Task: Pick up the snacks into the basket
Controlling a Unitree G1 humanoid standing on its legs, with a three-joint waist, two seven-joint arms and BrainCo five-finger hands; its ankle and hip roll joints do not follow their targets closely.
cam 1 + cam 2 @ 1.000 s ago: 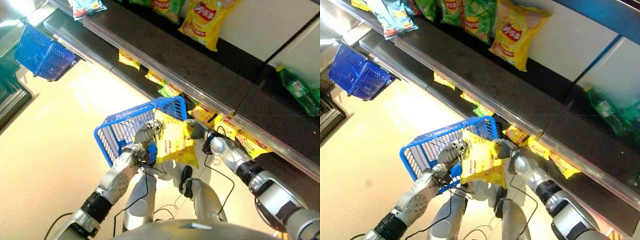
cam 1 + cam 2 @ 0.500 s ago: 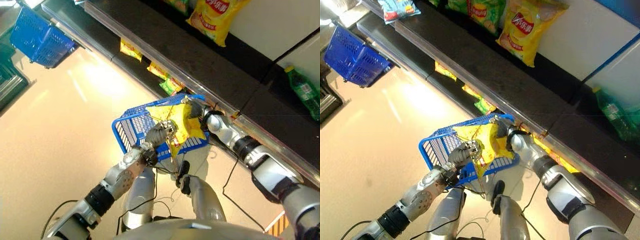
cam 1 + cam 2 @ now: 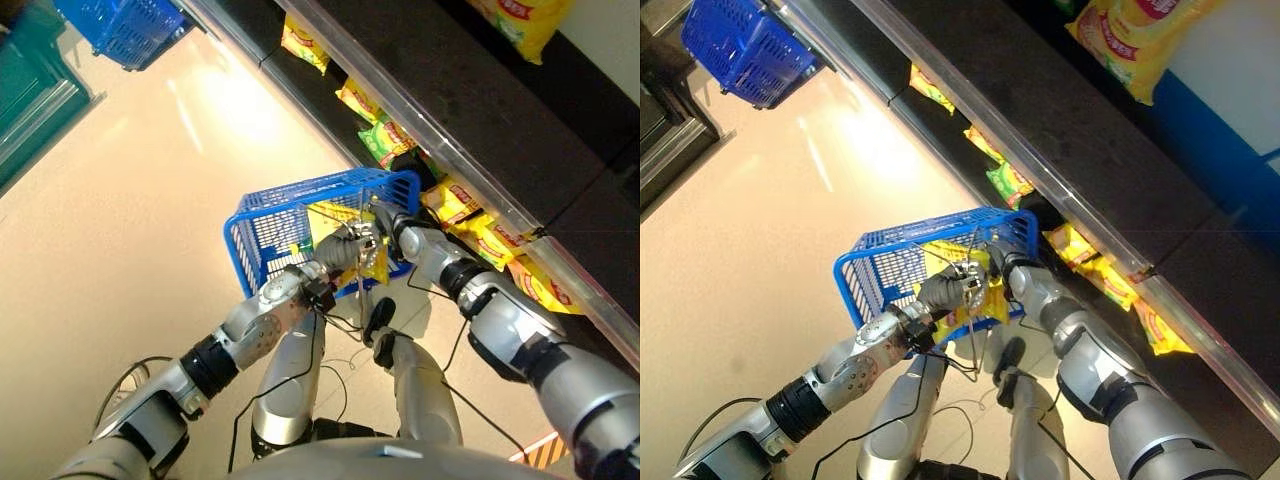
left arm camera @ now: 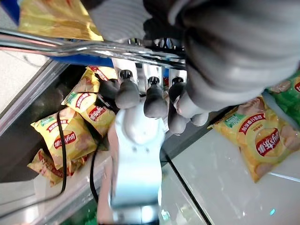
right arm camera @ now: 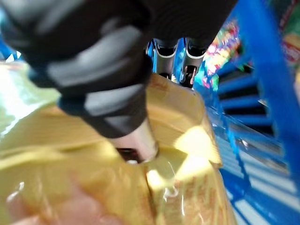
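Shop floor: left hand (image 3: 345, 250) grips basket handle (image 4: 84, 47); right hand (image 3: 385, 222) pinches yellow snack bag (image 5: 140, 187).

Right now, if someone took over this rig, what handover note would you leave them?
Left hand: curled round the handle of the blue basket, carrying it.
Right hand: inside the basket, pinching the yellow snack bag, thumb pressed on the foil.
Done: bag is down within the basket walls.
Left: let go of the bag, withdraw the right hand, then fetch more from the snack bags on the lower shelf.
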